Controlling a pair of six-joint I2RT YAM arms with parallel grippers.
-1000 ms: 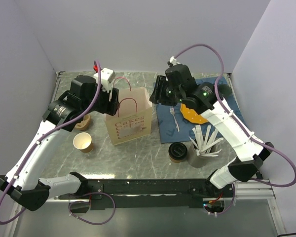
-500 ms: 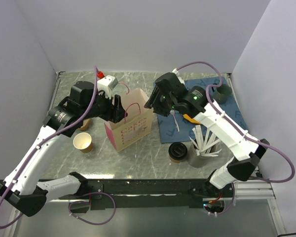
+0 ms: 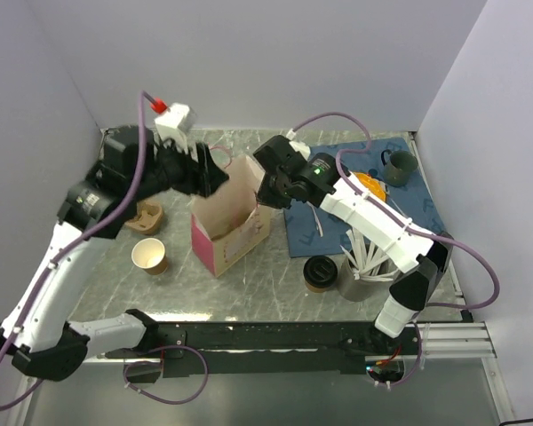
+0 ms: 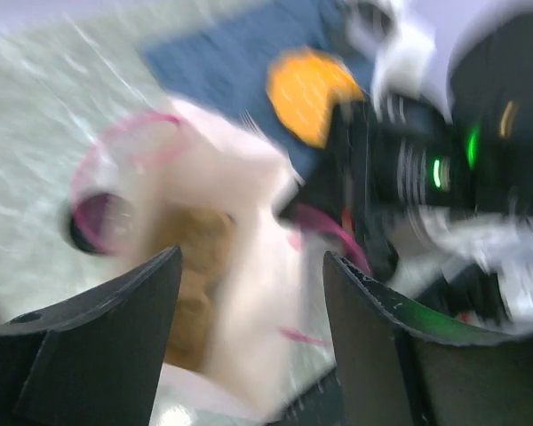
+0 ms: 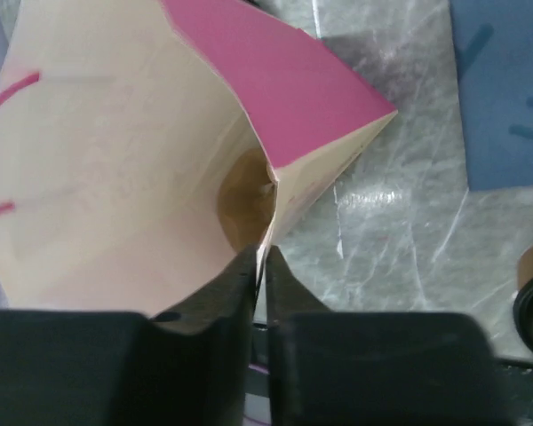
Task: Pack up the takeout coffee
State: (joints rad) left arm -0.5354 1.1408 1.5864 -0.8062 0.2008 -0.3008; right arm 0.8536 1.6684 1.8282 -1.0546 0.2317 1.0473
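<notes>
From above, the takeout coffee [image 3: 320, 272] stands upright on the bench [image 3: 249, 286] at the near right. It is just beside the holder of white sticks [image 3: 366, 266] and apart from the paper bag [image 3: 234, 222], which sits to its left. The right tool [image 3: 265, 190] is at the bag's right rim and the left tool [image 3: 215, 175] is over its far rim.

The left wrist view is blurred. The 2 fingers [image 4: 98, 346] stand apart, released, with the bag's mouth beyond them.

In the right wrist view, the right tool is clenched on the bag's thin rim.

I judge the cup to be light, with a crushable wall and a press-on lid. I would grip it gently around the wall below the lid and keep it upright.
</notes>
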